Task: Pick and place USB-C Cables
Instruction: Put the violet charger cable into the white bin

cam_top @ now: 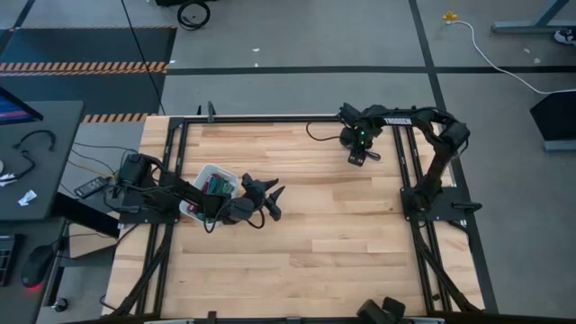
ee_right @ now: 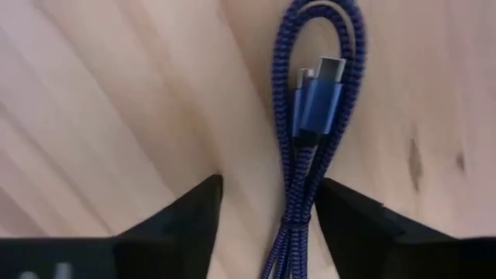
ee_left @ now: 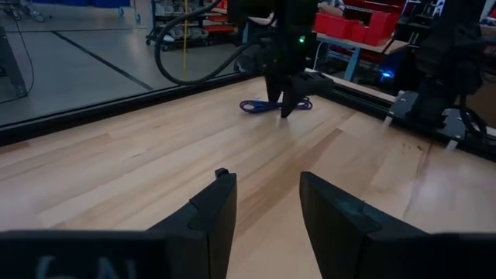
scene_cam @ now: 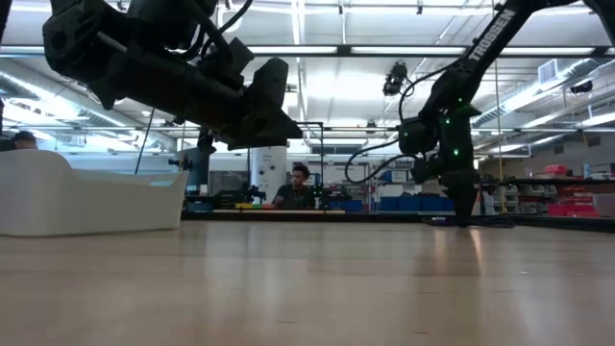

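Note:
A blue-purple braided USB-C cable (ee_right: 310,116), folded into a short loop, lies flat on the wooden table at the far right, and also shows in the left wrist view (ee_left: 256,106). My right gripper (ee_right: 270,209) points down over it, open, with one finger on either side of the bundle. It stands low at the table in the high view (cam_top: 358,158) and the low view (scene_cam: 461,207). My left gripper (ee_left: 267,209) is open and empty, above the table just right of a white bin (cam_top: 200,175). The bin holds maroon and green cable bundles (cam_top: 217,186).
A black frame rail (cam_top: 409,171) runs close to the right of the right gripper and along the far edge (cam_top: 270,119). The white bin shows at the left of the low view (scene_cam: 86,197). Bare wood (cam_top: 315,243) spans the middle and near side of the table.

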You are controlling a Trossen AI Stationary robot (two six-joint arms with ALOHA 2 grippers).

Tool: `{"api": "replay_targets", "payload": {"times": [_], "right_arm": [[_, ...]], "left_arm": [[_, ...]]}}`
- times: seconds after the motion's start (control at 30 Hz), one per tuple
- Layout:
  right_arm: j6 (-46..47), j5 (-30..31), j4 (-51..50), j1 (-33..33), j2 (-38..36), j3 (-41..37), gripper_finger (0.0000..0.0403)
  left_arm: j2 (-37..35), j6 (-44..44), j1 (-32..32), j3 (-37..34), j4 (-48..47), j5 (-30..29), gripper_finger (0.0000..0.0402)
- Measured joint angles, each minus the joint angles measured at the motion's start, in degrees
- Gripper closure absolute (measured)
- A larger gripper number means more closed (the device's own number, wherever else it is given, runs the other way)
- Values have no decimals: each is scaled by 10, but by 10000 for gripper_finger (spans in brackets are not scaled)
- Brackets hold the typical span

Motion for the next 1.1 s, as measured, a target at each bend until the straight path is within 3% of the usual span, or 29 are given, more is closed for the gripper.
{"api": "replay_targets", "payload": {"times": [0.13,0.3,0.4,0.47,0.57,0.87,1.03,1.1], "right_arm": [[-15,-36,2,-4,-1,-1,255],[-20,-64,-4,-8,-7,-3,373],[7,-97,9,-3,-20,-9,385],[43,-163,53,7,-30,-16,386],[84,-210,115,31,-53,-34,388],[271,-207,427,120,-163,-164,389],[365,-202,786,224,-207,-320,389],[380,-168,952,273,-202,-378,389]], "left_arm": [[0,0,0,0,3,0,253],[0,-1,0,0,4,0,253],[0,-5,0,0,5,0,253],[0,-10,0,0,5,0,253],[0,-18,0,0,5,0,253],[0,-19,-9,0,3,-1,253],[0,-12,-9,0,1,-1,253],[0,-11,-9,0,-1,-1,253]]}}
